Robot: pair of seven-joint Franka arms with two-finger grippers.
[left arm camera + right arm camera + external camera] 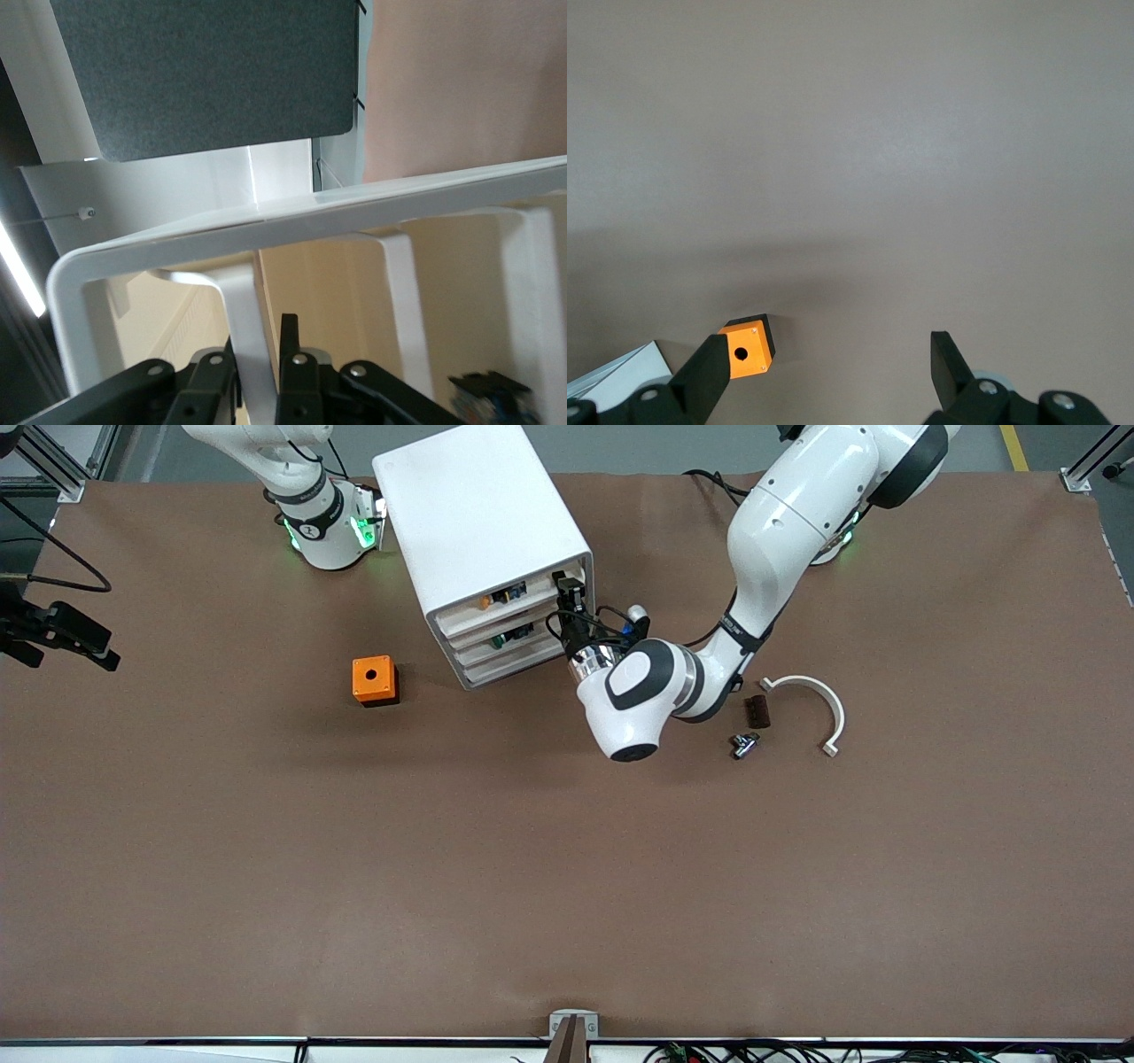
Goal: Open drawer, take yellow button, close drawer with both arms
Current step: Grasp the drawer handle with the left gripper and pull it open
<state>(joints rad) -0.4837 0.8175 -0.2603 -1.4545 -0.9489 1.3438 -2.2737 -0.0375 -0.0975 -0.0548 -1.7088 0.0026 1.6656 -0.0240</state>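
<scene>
The white cabinet (478, 509) stands near the robots' bases, and its three drawers face the front camera. The top drawer (509, 607) looks about level with the ones below it. My left gripper (567, 595) is at that drawer's front. In the left wrist view its fingers (260, 343) are shut on a white upright bar of the drawer's front (248, 310). The button's orange cap (484, 602) shows inside the top drawer, and a black-and-blue part (493, 397) shows there too. My right gripper (826, 350) is open and empty, up over bare table. It is at the left edge of the front view.
An orange cube with a hole (375, 680) (747, 351) sits beside the cabinet toward the right arm's end. A white curved clamp (811, 691), a small brown block (757, 711) and a metal piece (744, 744) lie toward the left arm's end.
</scene>
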